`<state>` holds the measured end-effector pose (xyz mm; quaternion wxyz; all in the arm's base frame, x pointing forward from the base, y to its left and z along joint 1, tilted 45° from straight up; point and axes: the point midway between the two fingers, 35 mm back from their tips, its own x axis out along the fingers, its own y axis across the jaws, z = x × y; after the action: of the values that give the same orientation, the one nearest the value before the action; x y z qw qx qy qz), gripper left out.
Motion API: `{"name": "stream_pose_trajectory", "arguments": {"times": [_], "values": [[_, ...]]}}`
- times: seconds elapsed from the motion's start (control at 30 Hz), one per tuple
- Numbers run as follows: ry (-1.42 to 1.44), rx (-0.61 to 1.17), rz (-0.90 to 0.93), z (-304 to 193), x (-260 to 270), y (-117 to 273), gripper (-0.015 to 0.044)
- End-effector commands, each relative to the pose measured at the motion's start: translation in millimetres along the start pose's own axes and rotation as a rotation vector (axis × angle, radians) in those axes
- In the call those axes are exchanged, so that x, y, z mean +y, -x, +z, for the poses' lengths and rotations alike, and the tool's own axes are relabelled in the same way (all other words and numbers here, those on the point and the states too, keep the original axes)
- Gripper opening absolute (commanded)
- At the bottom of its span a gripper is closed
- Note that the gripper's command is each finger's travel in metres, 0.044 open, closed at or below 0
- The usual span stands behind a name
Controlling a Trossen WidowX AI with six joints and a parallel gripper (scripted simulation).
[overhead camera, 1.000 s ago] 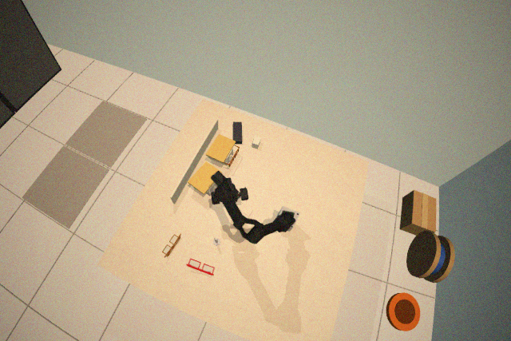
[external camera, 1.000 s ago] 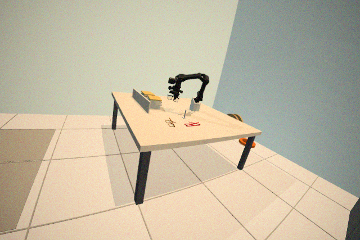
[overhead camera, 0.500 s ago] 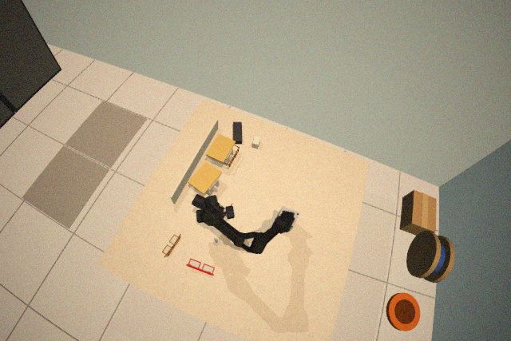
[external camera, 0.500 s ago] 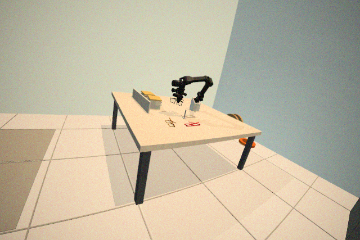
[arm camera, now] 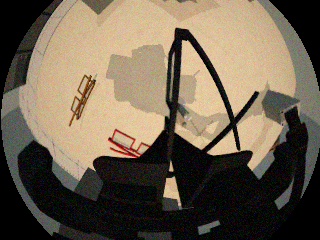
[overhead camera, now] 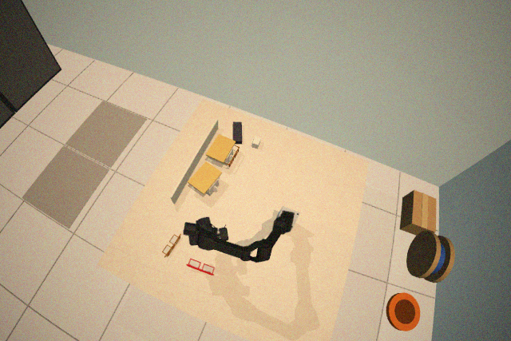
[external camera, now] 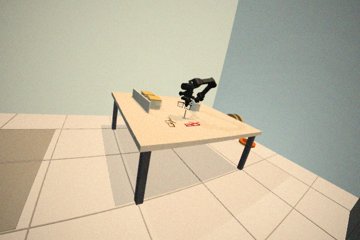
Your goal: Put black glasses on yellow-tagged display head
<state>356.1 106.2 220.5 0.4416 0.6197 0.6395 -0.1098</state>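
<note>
My gripper (external camera: 187, 105) (arm camera: 166, 133) is shut on the black glasses (external camera: 180, 104) (arm camera: 176, 75). It holds them by the front frame, in the air near the thin grey post (external camera: 184, 114) (arm camera: 184, 116), away from the heads. In the wrist view the temples stick out to the right, open. Two display heads stand under orange-yellow covers: the nearer cover (overhead camera: 204, 178) (external camera: 154, 98) and the farther cover (overhead camera: 221, 148) (external camera: 147, 93). The heads are mostly hidden; brown glasses (overhead camera: 235, 156) show at the farther one. I cannot make out the yellow tag.
A grey upright panel (overhead camera: 195, 161) (external camera: 140, 100) runs behind the heads. Brown glasses (overhead camera: 172, 245) (external camera: 170, 122) (arm camera: 82, 97) and red glasses (overhead camera: 200, 266) (external camera: 192, 123) (arm camera: 123, 140) lie on the table. A dark block (overhead camera: 237, 132) and a small white box (overhead camera: 255, 142) are beyond the farther head.
</note>
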Motion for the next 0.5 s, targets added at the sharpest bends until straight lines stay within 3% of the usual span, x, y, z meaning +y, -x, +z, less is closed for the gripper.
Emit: {"name": "stream_pose_trajectory", "arguments": {"times": [0.0, 0.47], "values": [[-0.011, 0.002, 0.004, -5.4, 1.4, 1.9, 0.0], [-0.01, 0.005, 0.006, -5.9, 2.1, -53.7, 0.0]]}}
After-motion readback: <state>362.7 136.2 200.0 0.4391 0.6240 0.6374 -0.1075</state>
